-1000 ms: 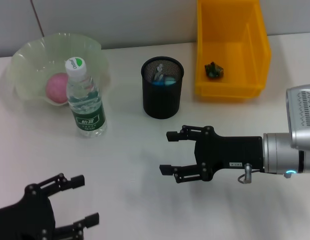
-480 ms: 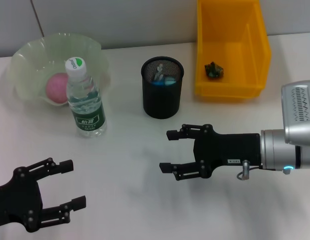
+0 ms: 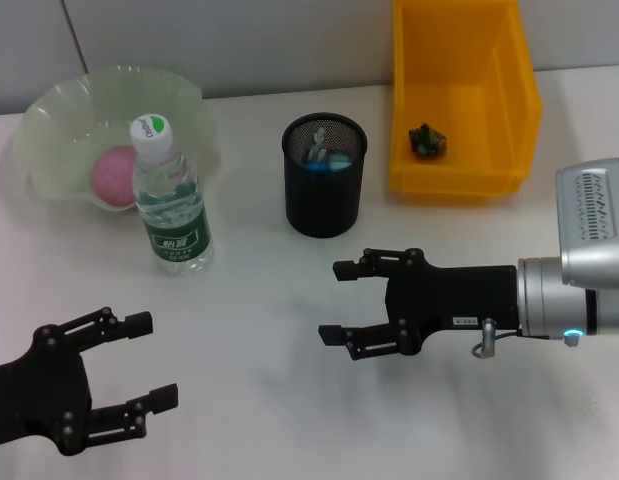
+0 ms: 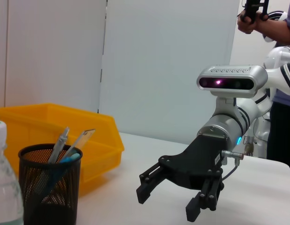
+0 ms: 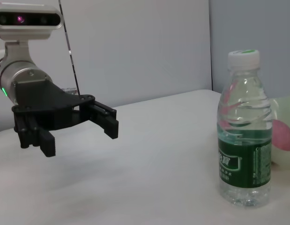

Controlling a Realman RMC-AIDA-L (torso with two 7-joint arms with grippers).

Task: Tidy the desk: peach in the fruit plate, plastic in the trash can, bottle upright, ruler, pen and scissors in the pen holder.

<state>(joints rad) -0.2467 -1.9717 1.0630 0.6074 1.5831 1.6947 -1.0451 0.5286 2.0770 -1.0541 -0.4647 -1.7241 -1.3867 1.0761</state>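
Clear plastic makes up the water bottle, which in the head view is seen upright on the white counter, just in front of the pale green fruit plate that holds the pink peach. The black mesh pen holder is seen with stationery inside, and a crumpled dark plastic scrap lies in the yellow trash bin. The left gripper and right gripper are both held low over bare counter, jaws wide apart and empty.

From the left wrist view, a pen and a ruler are seen leaning in the pen holder; scissors cannot be made out. The right gripper's jaws are again shown spread, nothing between them.

From the right wrist view, the bottle is shown a little over half full, so it is judged fairly heavy, smooth and slightly yielding; were it to be moved, it would best be taken around the labelled mid-body. The peach is judged soft and easily bruised.
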